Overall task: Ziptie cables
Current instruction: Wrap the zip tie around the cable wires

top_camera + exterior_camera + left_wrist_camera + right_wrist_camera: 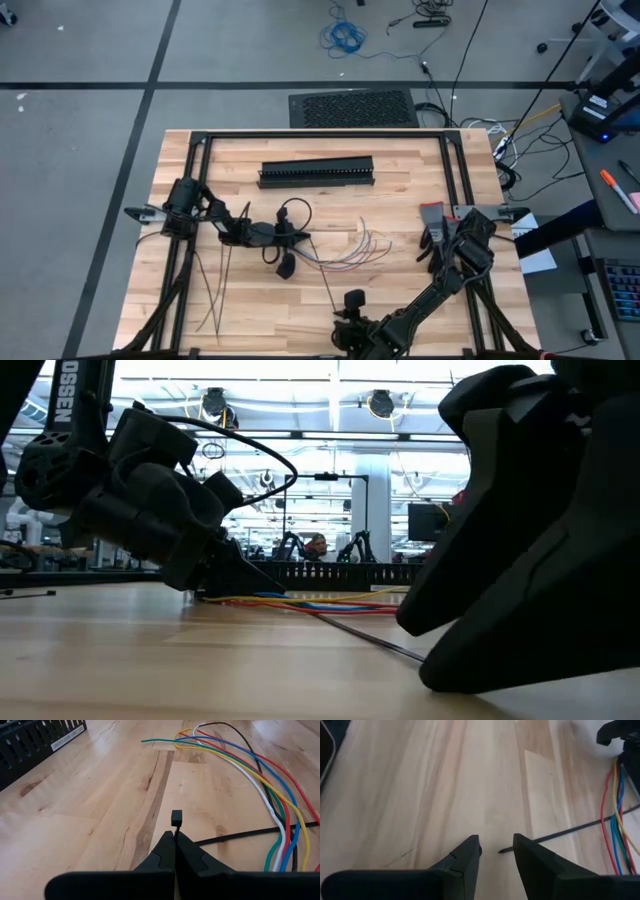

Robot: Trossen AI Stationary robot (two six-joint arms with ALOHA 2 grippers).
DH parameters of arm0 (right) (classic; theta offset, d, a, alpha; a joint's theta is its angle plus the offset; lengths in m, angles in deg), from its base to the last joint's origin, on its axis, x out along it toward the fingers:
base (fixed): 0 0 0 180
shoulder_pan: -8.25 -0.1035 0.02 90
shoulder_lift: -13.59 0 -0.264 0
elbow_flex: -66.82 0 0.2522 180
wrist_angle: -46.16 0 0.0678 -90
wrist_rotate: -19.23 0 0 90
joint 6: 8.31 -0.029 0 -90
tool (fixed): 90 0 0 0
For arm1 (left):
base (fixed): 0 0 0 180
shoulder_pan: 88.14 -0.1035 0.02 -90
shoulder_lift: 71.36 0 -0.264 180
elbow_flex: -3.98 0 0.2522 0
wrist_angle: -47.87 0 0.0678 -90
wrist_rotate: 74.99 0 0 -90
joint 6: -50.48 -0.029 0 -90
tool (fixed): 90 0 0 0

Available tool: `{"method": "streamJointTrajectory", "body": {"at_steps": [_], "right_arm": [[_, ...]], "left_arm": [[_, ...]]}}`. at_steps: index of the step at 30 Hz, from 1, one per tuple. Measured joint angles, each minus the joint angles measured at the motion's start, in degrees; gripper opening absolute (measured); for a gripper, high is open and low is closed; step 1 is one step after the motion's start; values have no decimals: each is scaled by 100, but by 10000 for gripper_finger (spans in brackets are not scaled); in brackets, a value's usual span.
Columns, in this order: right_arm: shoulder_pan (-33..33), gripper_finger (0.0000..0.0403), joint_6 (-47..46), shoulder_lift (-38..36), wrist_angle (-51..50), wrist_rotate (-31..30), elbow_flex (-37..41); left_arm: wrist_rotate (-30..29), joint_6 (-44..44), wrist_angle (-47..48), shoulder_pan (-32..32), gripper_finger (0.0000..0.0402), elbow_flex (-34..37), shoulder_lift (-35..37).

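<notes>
While my left gripper [175, 837] pinches a ziptie [176, 817] by its head beside the cables [352, 246] at mid-table, my right gripper [496, 851] hangs empty, fingers apart, over that ziptie's tip.

We see cables [260, 785] in green, yellow, red, blue, white and black fanned over the pale blond wood table [100, 820], which carries a dark brown grain streak; black slotted duct [35, 740] with white label; black ziptie [176, 818].
</notes>
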Motion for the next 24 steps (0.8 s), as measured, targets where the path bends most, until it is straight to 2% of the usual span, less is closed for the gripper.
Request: {"method": "streamJointTrajectory", "body": {"at_steps": [12,24], "right_arm": [[79,107,-228,5,-895,-587,17],[225,104,-278,1,-1007,-750,22]], "left_arm": [[-83,37,0,0,0,0,0],[-84,39,0,5,0,0,0]]}}
